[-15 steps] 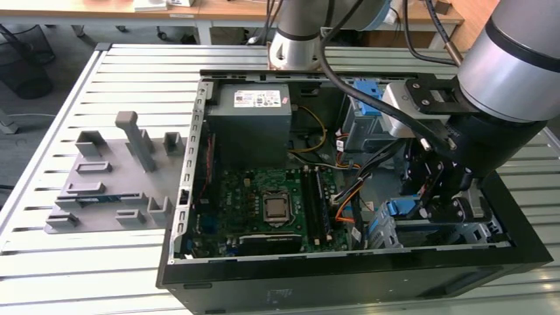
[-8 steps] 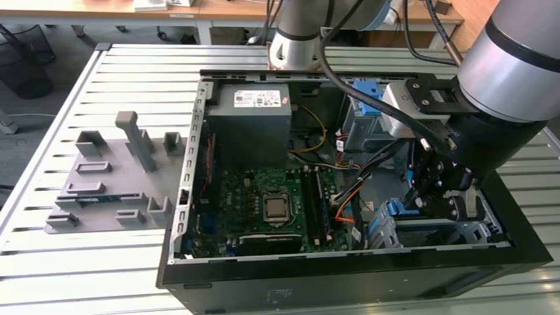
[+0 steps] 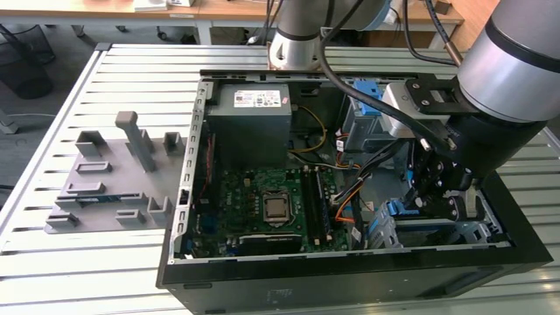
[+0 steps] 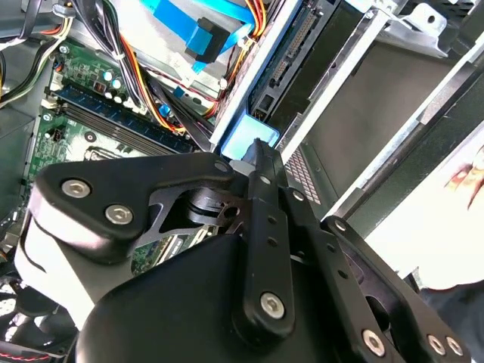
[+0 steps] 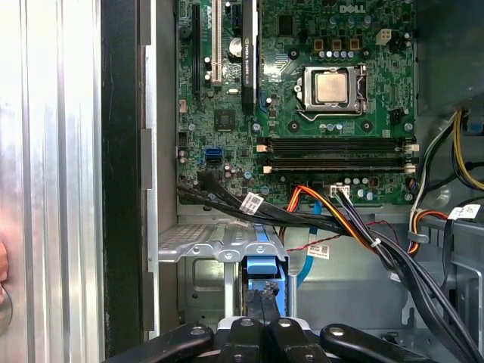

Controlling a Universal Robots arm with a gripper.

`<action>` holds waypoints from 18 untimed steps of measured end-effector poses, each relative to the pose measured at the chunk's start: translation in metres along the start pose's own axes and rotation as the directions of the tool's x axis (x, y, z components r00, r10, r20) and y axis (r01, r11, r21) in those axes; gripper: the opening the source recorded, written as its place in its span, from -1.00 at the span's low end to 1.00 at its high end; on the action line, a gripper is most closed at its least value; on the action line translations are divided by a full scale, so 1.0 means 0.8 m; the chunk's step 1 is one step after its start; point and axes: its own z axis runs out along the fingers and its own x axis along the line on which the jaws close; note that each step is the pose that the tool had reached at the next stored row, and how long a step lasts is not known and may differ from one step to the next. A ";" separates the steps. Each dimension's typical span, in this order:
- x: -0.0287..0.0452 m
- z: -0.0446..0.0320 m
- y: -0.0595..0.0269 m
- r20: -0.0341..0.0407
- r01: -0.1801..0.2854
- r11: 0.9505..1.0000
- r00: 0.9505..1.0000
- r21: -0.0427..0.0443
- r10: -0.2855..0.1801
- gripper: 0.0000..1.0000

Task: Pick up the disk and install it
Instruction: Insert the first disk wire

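Note:
The disk [image 5: 265, 261] stands on edge in the drive cage [image 5: 204, 246] of the open computer case, in the near corner on the exterior view's right. Its blue bracket [image 4: 251, 138] and its connector edge [image 4: 286, 66] show in the second wrist view. My gripper [image 5: 265, 302] reaches down into the case and its two dark fingers [image 4: 261, 162] are pressed together on the blue bracket's end. In the exterior view the gripper [image 3: 431, 205] hangs over the cage, with a strip of the disk's blue [image 3: 410, 209] beside it.
A bundle of black, orange and yellow cables [image 5: 355, 234] runs just past the cage. The green motherboard [image 3: 271, 203] fills the case floor, and a grey power-supply box [image 3: 249, 125] sits at the far end. A grey fixture [image 3: 114, 177] lies on the slatted table on the exterior view's left.

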 end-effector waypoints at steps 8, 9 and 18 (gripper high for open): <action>0.0000 0.0001 0.000 0.000 0.000 1.000 1.000 0.000 0.000 -0.79; 0.0000 0.0001 0.000 0.000 0.000 1.000 1.000 0.000 0.000 -0.79; -0.0009 0.0001 -0.027 0.000 0.000 1.000 1.000 0.000 0.000 -0.79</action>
